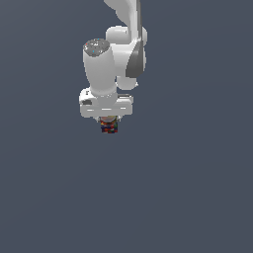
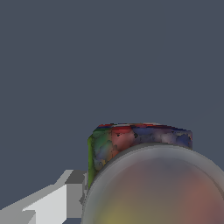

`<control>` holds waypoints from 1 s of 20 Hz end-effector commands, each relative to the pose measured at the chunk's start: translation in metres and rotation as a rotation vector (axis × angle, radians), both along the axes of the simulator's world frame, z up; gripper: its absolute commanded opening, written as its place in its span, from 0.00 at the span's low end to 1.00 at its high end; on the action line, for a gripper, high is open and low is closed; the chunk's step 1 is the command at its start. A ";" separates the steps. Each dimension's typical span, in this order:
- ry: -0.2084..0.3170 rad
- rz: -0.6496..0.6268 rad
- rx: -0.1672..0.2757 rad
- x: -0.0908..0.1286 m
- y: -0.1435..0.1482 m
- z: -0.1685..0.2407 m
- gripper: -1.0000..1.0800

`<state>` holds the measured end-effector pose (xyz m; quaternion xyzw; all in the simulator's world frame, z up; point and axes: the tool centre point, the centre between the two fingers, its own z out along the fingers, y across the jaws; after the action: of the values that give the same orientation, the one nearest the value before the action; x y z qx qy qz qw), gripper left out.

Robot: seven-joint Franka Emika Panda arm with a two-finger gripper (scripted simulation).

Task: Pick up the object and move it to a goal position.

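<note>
The object (image 1: 109,126) is a small cube patched in red, blue, green and yellow. It sits directly under the white hand of my gripper (image 1: 109,122), narrower than the hand. In the wrist view the object (image 2: 113,142) fills the lower middle, very close to the camera. One white and grey finger (image 2: 59,201) presses against its green side; the other finger is hidden. The gripper is shut on the object. A translucent, blurred round shape (image 2: 157,188) covers the nearer part of the cube.
The white arm (image 1: 111,59) reaches down from the top of the exterior view. Around it there is only a flat, uniform dark grey surface (image 1: 197,188), with no other objects or edges in view.
</note>
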<state>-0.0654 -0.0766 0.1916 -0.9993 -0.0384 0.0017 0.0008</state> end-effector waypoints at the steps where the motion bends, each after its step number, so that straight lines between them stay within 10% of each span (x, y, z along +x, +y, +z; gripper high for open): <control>1: -0.003 0.000 0.000 -0.001 -0.013 0.029 0.00; 20: -0.004 0.000 -0.001 -0.001 -0.081 0.167 0.00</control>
<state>-0.0671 -0.1548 0.3514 -0.9993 -0.0382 0.0012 0.0006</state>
